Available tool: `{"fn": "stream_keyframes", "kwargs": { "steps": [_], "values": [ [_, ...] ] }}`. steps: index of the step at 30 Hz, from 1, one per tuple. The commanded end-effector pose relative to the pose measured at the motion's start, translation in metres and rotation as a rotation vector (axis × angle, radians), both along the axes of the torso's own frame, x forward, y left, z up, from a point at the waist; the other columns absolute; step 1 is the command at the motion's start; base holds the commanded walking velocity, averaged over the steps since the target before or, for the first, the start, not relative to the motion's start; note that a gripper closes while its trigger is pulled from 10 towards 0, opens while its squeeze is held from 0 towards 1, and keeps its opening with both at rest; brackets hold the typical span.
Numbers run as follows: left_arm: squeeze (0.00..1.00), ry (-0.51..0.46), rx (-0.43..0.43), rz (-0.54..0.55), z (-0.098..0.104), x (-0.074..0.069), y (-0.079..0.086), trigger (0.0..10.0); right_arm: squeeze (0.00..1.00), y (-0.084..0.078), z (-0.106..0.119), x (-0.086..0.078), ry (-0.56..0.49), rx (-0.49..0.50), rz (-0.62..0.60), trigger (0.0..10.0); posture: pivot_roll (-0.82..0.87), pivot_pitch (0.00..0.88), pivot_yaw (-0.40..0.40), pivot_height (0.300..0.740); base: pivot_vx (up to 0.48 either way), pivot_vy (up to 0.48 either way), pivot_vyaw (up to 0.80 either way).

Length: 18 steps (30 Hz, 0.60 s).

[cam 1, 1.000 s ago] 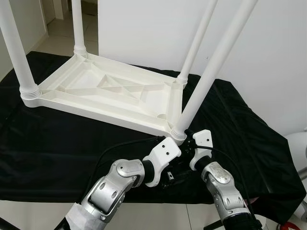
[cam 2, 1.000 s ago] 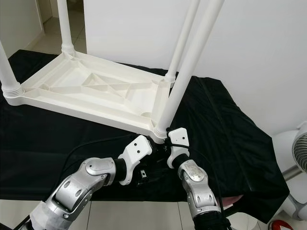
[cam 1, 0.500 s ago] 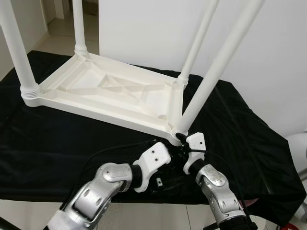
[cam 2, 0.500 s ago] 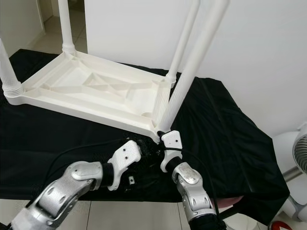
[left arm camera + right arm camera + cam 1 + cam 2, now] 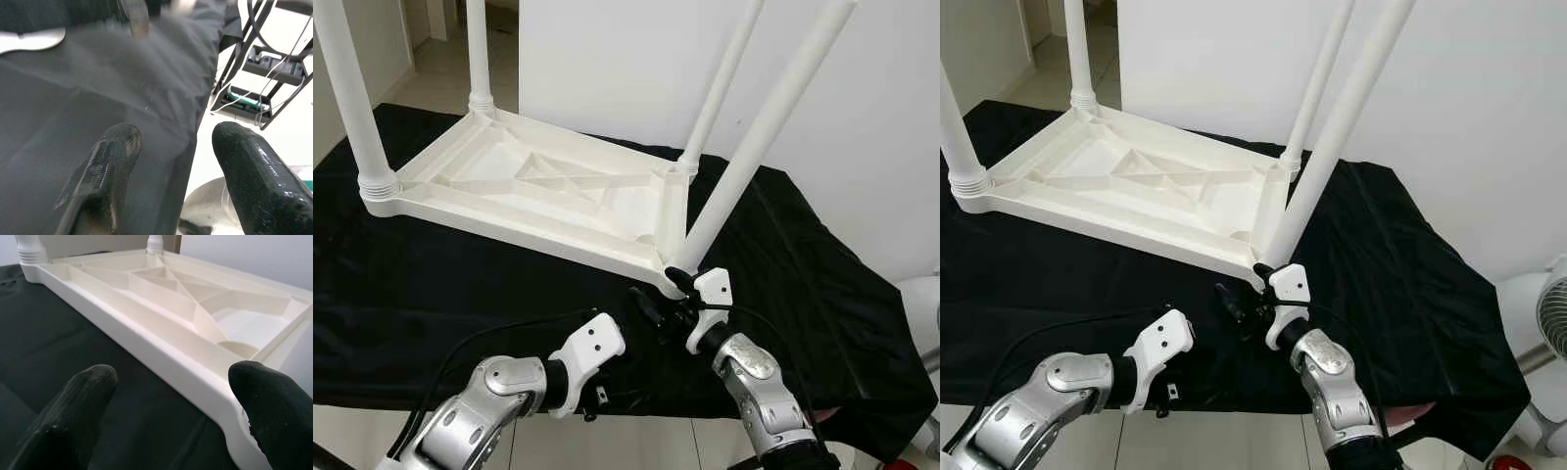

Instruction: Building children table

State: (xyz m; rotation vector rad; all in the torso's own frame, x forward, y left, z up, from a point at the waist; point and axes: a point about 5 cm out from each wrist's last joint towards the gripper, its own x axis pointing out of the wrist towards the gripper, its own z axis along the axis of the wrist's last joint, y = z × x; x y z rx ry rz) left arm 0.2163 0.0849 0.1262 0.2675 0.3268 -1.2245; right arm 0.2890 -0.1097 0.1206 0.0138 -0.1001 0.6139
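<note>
The white children's table lies upside down on a black cloth, with its legs pointing up. The near-right leg leans to the right out of its corner socket. My right gripper is open just in front of that corner. In the right wrist view its fingers are spread wide, with the table's frame rim ahead of them. My left gripper is open and holds nothing. It hangs low at the front edge of the cloth, away from the table.
The cloth-covered surface ends just in front of my arms, with pale floor tiles below. A metal stand with cables sits beside the surface. A white fan stands at the right. A white wall rises behind the table.
My left gripper has drawn back from the table's near-right corner and dropped to the cloth's front edge. The right gripper has stayed by the corner.
</note>
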Motion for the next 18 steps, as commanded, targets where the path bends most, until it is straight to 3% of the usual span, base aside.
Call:
{"fn": "stream_keyframes", "kwargs": {
  "steps": [1,10,18],
  "values": [
    [0.0,0.005,-0.001,0.017,0.0,0.002,0.003,10.0,0.0,-0.007,0.002,0.005,0.003,0.01,-0.019,10.0,0.04,0.0,-0.191,0.74,0.0,0.0,0.0],
    [0.0,-0.063,-0.017,0.165,0.007,0.025,0.012,10.0,0.0,-0.023,0.008,0.024,-0.018,-0.001,-0.093,10.0,0.04,0.0,-0.19,0.74,0.0,0.0,0.0],
    [0.0,-0.099,-0.021,0.191,0.01,0.034,0.009,10.0,0.0,-0.042,0.01,0.036,-0.017,-0.003,-0.193,10.0,0.04,0.0,-0.182,0.74,0.0,0.0,0.0]
  ]
}}
